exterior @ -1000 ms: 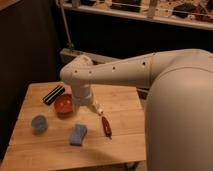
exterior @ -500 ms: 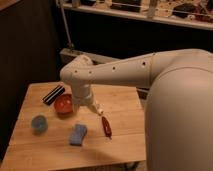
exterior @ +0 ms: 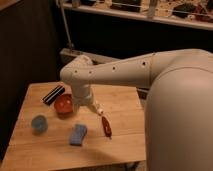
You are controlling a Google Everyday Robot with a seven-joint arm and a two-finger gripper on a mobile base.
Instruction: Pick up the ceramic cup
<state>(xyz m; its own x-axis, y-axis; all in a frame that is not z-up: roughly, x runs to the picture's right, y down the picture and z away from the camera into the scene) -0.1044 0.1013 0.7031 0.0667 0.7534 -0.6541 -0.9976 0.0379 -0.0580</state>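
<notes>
The ceramic cup is small, round and dusty blue-grey. It stands on the wooden table near the left edge. My white arm reaches in from the right, over the middle of the table. My gripper hangs below the wrist, right of the red bowl and well right of the cup. Nothing is held in it that I can see.
A light blue sponge block lies in front of the bowl. A red utensil lies right of the sponge. A black flat object lies at the back left. Dark shelving stands behind the table.
</notes>
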